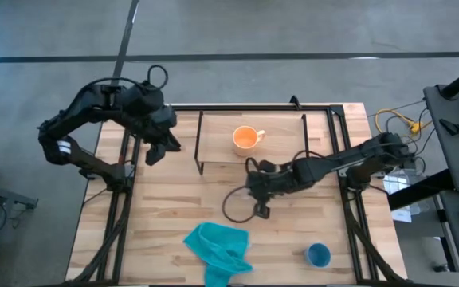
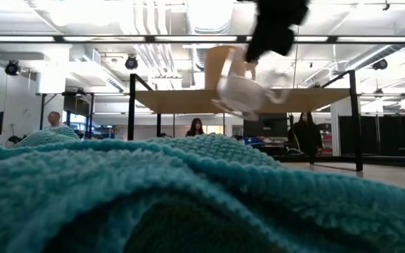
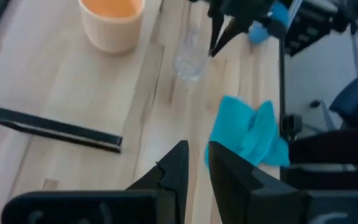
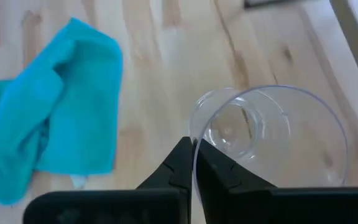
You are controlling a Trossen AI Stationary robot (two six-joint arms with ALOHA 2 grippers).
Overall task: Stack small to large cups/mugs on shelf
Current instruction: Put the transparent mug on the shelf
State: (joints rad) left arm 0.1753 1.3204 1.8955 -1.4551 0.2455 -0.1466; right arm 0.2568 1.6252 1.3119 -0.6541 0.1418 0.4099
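Observation:
The clear glass cup (image 2: 241, 91) hangs in the air in my right gripper (image 4: 194, 163), in front of the shelf (image 2: 308, 100). The orange mug (image 1: 247, 138) stands upright on the shelf board (image 1: 285, 151). The blue cup (image 1: 318, 255) rests on its base on the table near the near right corner. My right gripper (image 1: 258, 203) is over the table's middle, on the near side of the shelf. My left gripper (image 3: 196, 163) is moving above the table's far left part, its fingers a narrow gap apart and holding nothing. My right gripper pinches the glass cup's rim (image 4: 197, 138) between its two fingers, one finger inside the mouth and one outside. The fingers come slanting down from above. The cup is lifted clear of the table and tilted, with its base (image 2: 232, 97) hanging lower than its mouth.
A crumpled teal cloth (image 1: 217, 247) lies on the table near the near edge, left of the blue cup; it fills the foreground of the low view (image 2: 188, 197). Thin black shelf legs (image 1: 200, 143) stand around the board. People (image 2: 195, 127) show in the room behind.

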